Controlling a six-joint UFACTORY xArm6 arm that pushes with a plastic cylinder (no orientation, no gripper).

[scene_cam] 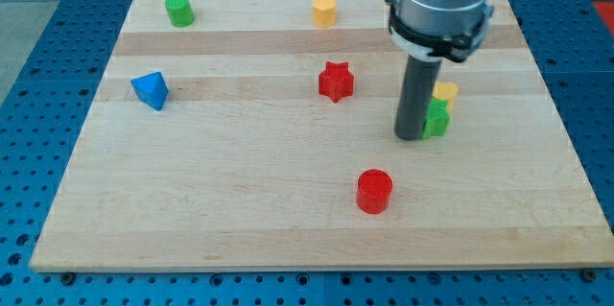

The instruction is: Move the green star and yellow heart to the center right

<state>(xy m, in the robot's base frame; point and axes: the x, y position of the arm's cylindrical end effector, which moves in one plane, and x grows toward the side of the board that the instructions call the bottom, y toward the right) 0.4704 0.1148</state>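
Note:
The green star [438, 119] lies at the view's centre right, partly hidden behind my rod. The yellow heart [445, 91] sits just above it, touching or nearly touching it, also partly hidden. My tip [411, 137] rests on the board right against the green star's left side.
A red star [336, 82] lies left of my rod. A red cylinder [374, 192] stands below it. A yellow block [324, 10] and a green cylinder [178, 10] are near the board's top edge. A blue block [150, 89] is at the left.

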